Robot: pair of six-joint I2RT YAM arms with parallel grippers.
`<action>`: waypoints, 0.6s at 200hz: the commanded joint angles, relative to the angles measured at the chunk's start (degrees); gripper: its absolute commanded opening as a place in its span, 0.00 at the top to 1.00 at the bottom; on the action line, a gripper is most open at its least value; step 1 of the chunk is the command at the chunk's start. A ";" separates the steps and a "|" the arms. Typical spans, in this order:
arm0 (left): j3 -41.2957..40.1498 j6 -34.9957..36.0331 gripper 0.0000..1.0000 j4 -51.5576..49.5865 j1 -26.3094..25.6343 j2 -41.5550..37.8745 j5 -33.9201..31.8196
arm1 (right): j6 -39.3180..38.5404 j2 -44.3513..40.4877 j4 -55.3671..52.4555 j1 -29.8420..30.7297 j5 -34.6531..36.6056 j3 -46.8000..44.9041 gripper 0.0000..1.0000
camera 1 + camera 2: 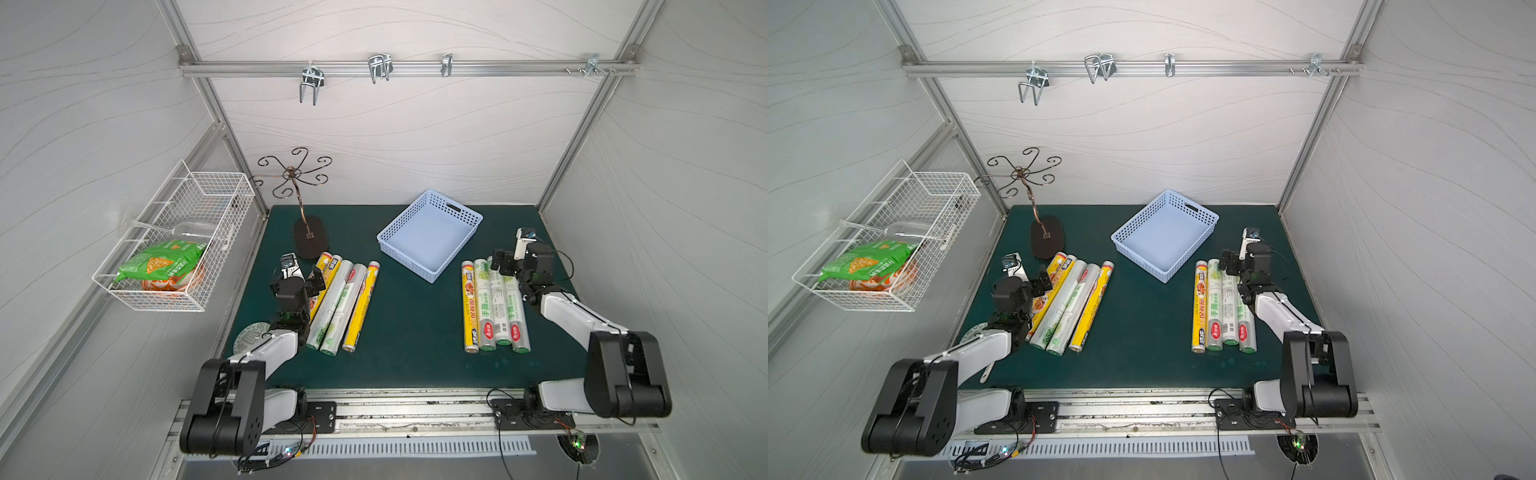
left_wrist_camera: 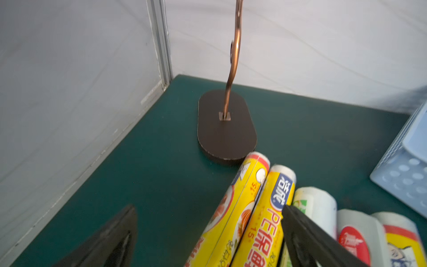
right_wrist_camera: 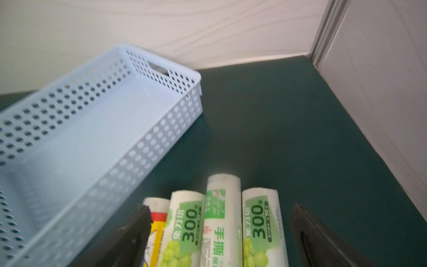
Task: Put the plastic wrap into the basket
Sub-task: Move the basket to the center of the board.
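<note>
The pale-blue basket (image 1: 415,266) (image 1: 1142,259) (image 3: 161,129) stands empty at the back middle of the green mat. Several plastic wrap rolls (image 1: 347,305) (image 1: 1067,307) lie side by side at the left. My left gripper (image 1: 302,272) (image 1: 1027,274) (image 2: 209,207) is open over their far ends, straddling two yellow rolls (image 2: 263,226). More rolls (image 1: 486,307) (image 1: 1214,307) lie in a row right of the basket. My right gripper (image 1: 515,268) (image 1: 1246,266) (image 3: 221,208) is open above the far ends of the white, green-printed rolls (image 3: 221,219), one finger over the yellow roll (image 3: 158,226).
A copper hook stand on a dark oval base (image 1: 310,243) (image 2: 226,131) sits just beyond the left rolls. A white wire basket (image 1: 174,249) with snack bags hangs on the left wall. A round disc (image 1: 249,336) lies under the left arm. Walls enclose the mat.
</note>
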 commanded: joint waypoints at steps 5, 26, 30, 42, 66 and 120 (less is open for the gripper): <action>7.23 2.66 0.00 -13.12 -5.94 -6.68 -5.10 | 13.96 -1.90 -24.78 -0.21 -2.83 11.20 0.01; 11.76 -2.33 0.00 -23.82 -8.39 -11.38 -3.38 | 18.56 0.50 -35.61 -0.14 -12.86 18.98 0.01; 12.72 -4.30 0.00 -26.01 -8.40 -12.24 -2.52 | 19.45 1.01 -37.00 -0.24 -14.74 19.89 0.01; 15.37 -9.93 0.00 -32.57 -8.41 -14.35 -0.69 | 20.46 2.30 -39.02 -0.13 -20.95 21.75 0.01; 21.51 -14.89 0.00 -45.54 -8.40 -16.33 3.36 | 20.81 4.85 -41.91 1.40 -27.12 24.62 0.01; 29.41 -22.62 0.00 -62.94 -8.16 -17.83 16.10 | 20.14 13.08 -48.76 9.69 -22.78 33.25 0.04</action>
